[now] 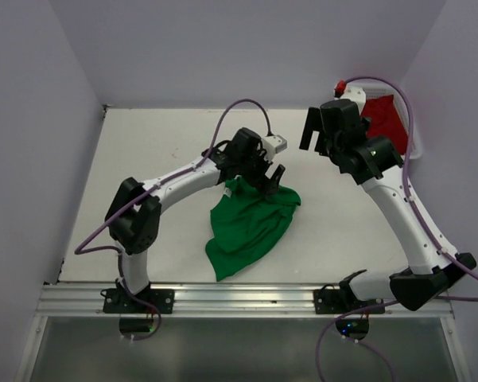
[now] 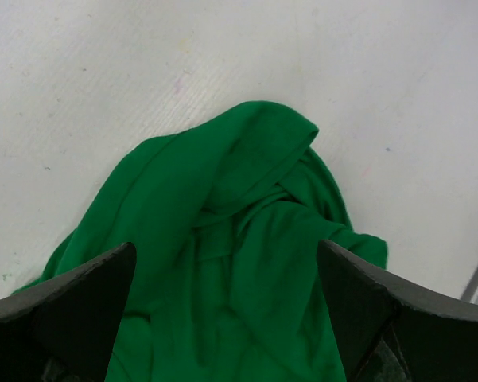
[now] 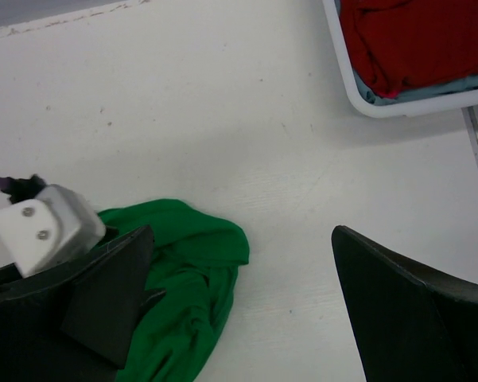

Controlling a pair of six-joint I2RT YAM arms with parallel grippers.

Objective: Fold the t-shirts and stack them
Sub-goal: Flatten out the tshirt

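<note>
The green t-shirt (image 1: 246, 227) lies crumpled in a heap in the middle of the table. It takes up the lower middle of the left wrist view (image 2: 223, 231) and also shows in the right wrist view (image 3: 183, 278). My left gripper (image 1: 270, 181) is open just over the shirt's far edge, and the cloth lies below its fingers (image 2: 71, 310). The red t-shirt (image 1: 384, 118) lies bunched in the white basket (image 1: 417, 147) at the back right; the right wrist view shows it too (image 3: 413, 40). My right gripper (image 1: 316, 131) is open and empty, raised above the table right of the green shirt.
The white basket's rim (image 3: 358, 95) holds a grey-blue cloth (image 3: 429, 86) under the red shirt. The left arm's white camera block (image 3: 48, 227) sits by the green shirt. Purple walls close in the table on three sides.
</note>
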